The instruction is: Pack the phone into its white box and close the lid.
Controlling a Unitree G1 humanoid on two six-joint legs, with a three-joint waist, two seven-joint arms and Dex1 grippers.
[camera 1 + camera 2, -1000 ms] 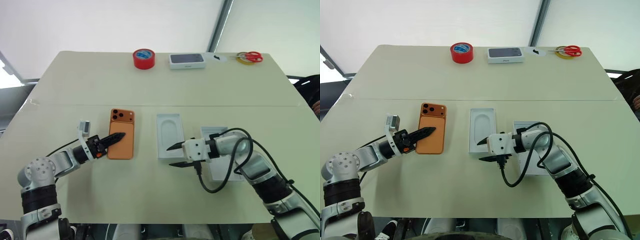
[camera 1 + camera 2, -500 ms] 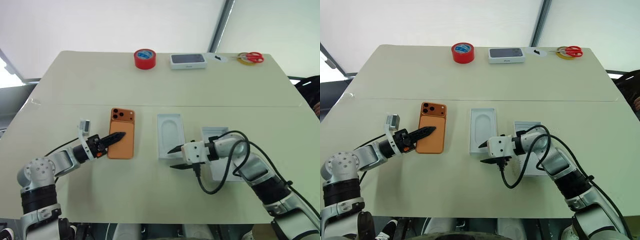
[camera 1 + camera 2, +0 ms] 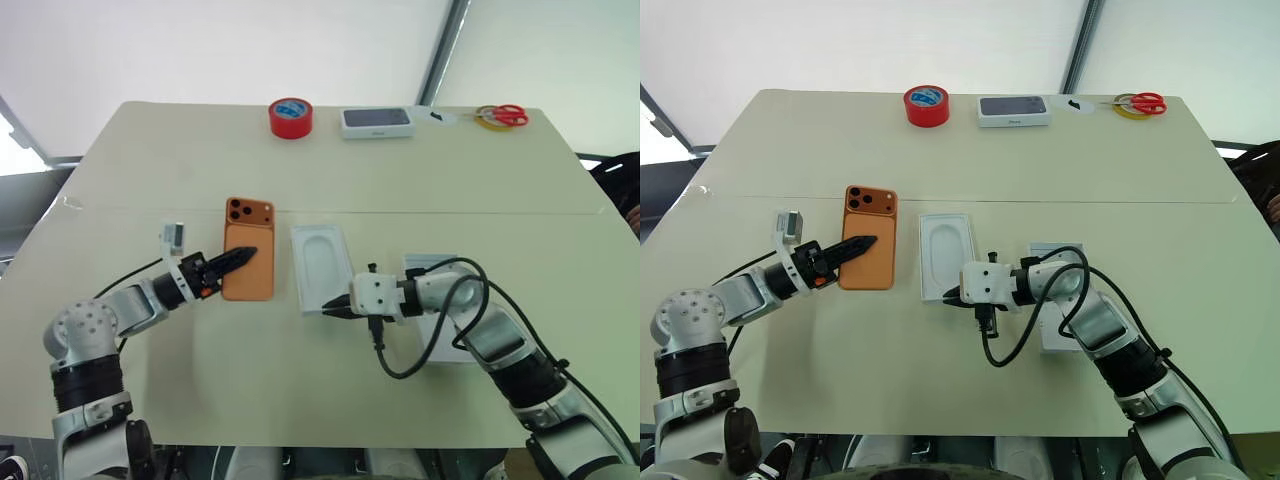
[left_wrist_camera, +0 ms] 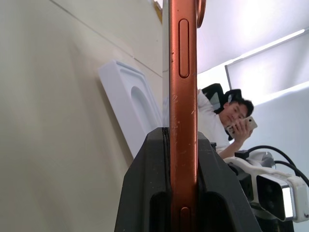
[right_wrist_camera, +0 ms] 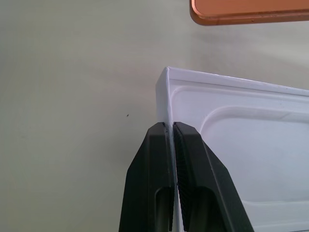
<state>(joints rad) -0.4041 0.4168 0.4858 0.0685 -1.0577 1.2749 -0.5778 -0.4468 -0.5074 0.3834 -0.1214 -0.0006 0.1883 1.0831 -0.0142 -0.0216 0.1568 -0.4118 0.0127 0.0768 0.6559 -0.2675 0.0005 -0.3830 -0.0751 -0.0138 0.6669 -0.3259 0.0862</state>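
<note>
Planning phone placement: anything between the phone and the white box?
No: nothing lies between the phone, in the left gripper, and the white box; the right gripper pinches the box's edge, its arm over another open white piece.

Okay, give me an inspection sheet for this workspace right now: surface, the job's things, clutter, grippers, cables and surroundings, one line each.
Surface: beige table with a seam running across it.
Job's things: orange phone held by the left gripper; white box with an oval recess beside the phone; another open white piece partly hidden under the right arm; which is the lid cannot be told.
Clutter: at the far edge, red tape roll, small dark-topped white box, red scissors.
Grippers: left gripper shut on the phone's edge; right gripper shut on the box's rim.
Cables: black cable looping off the right arm.
Surroundings: a person seated beyond the table, holding up a phone.
</note>
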